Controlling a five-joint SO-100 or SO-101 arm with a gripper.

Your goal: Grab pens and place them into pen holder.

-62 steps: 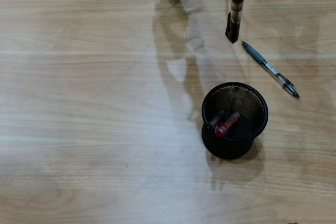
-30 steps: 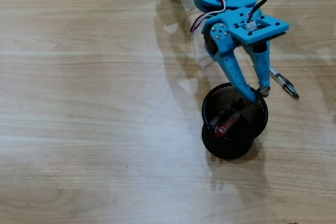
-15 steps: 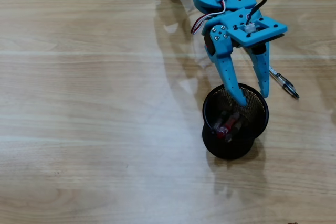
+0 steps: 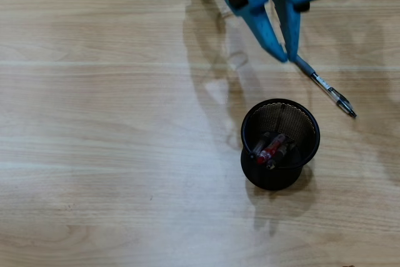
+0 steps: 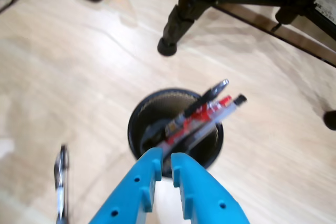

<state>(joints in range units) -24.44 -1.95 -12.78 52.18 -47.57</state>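
In the wrist view the blue gripper (image 5: 164, 157) fills the bottom edge, its two fingers drawn together with only a thin slit between the tips and nothing held there. Just beyond the tips stands the pen holder (image 5: 137, 125), a round black mesh cup, its near wall partly covered by the fingertips. Three pens lean inside it, their upper ends sticking out past the rim toward the upper right: a red pen (image 5: 212, 109), a black pen (image 5: 210, 94) with a shiny clip, and a clear pen (image 5: 223, 112) with a dark end. To the left of the fingers, near the lower left corner, a grey-and-clear pen (image 5: 61, 182) lies flat on the wooden table (image 5: 63, 72), well apart from the cup. Farther off, a black tripod leg (image 5: 181, 14) plants its foot on the wood behind the cup, and dark and orange objects, too blurred to name, sit at the top left edge.

In the overhead view the gripper (image 4: 286, 56) hangs near the top of the frame, its tips closed and just above the grey end of the loose pen (image 4: 325, 85); whether they touch it cannot be told. That pen runs diagonally down to the right, beside and above the pen holder (image 4: 312, 130), not touching it. The red pen (image 4: 270, 148) shows inside the cup among the others.
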